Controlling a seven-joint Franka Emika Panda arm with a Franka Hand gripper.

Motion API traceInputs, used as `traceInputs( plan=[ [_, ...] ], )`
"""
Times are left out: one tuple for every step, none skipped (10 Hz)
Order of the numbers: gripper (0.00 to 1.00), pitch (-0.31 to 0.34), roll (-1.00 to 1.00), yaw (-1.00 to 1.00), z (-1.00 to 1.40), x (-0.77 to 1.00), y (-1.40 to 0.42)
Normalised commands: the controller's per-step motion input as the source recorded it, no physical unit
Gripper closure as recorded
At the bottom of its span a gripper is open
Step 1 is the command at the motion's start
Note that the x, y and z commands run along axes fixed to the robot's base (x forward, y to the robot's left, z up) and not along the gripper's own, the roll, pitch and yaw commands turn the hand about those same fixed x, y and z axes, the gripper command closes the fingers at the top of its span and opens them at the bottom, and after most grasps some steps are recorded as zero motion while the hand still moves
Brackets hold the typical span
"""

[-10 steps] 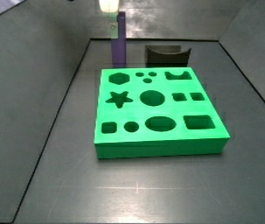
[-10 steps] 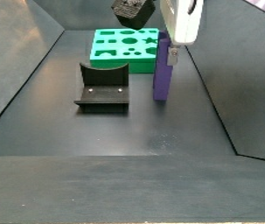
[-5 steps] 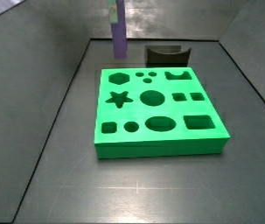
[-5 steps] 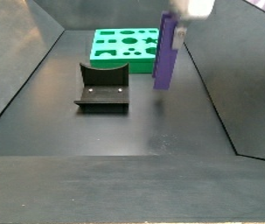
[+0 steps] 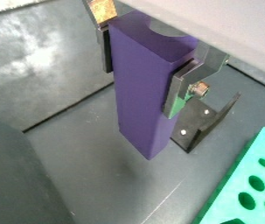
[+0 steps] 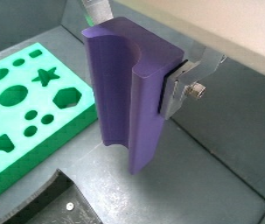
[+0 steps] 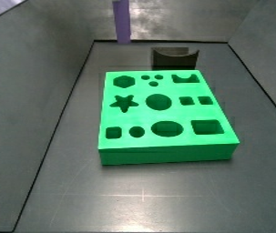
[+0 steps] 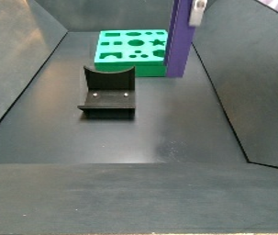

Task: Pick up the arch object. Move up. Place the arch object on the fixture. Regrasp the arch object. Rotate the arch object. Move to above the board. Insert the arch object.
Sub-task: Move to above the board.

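The arch object (image 5: 146, 92), a long purple block, hangs upright, pinched on two opposite sides by the silver fingers (image 5: 184, 86) of the gripper (image 6: 132, 54). In both side views it is lifted clear of the floor (image 8: 166, 138), beside the fixture (image 8: 108, 92) and next to the green board (image 7: 167, 116).

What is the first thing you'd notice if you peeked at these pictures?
The tall purple arch object hangs upright in the air, clamped between the silver fingers of the end effector, clear of the dark floor. Next comes the bright green board, dotted with star, circle and square cutouts, lying flat on the floor. The small black fixture sits beside it, with nothing on it.
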Motion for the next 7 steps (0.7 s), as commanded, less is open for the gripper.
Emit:
traceInputs(
  plan=[
    [1.0, 0.05, -0.18, -0.04, 1.0, -0.04, 0.07],
    [1.0, 0.053, -0.18, -0.04, 1.0, -0.04, 0.07],
    [1.0, 0.052, -0.18, -0.04, 1.0, -0.04, 0.07],
    [1.0, 0.051, -0.19, -0.05, 1.0, -0.03, 0.06],
    [1.0, 0.046, -0.19, -0.05, 1.0, -0.03, 0.06],
    [1.0, 0.048, -0.18, -0.05, 1.0, -0.02, 0.05],
    [1.0, 0.052, -0.17, -0.05, 1.0, -0.02, 0.05]
  ],
)
